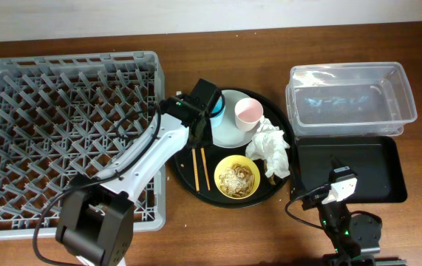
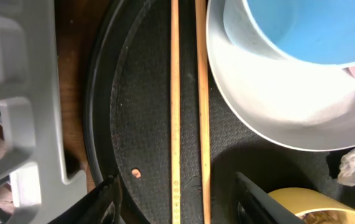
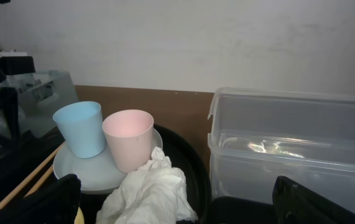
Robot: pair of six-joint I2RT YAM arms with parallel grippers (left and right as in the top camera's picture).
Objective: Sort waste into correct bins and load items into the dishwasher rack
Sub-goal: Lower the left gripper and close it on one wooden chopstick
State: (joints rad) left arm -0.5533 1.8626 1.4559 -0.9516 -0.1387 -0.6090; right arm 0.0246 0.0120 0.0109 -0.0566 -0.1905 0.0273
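The pair of wooden chopsticks [image 1: 200, 168] lies on the large round black tray [image 1: 184, 171]. My left gripper [image 1: 196, 122] hovers open above them; in the left wrist view its fingers [image 2: 180, 205] straddle the chopsticks [image 2: 175, 93] without touching. The pale plate [image 1: 233, 131] carries the blue cup [image 1: 217, 111] and pink cup [image 1: 248, 112]. The white napkin [image 1: 271, 150] lies beside the yellow bowl [image 1: 237, 177], which holds beige food scraps. My right gripper [image 1: 341, 179] is open and empty over the shallow black tray [image 1: 377, 170], facing the napkin [image 3: 149, 193] and cups.
The grey dishwasher rack [image 1: 63, 133] fills the left of the table, its near corner close to the round tray. The clear tub [image 1: 351, 100] stands at the back right, behind the black tray. The left arm stretches across the rack's right edge.
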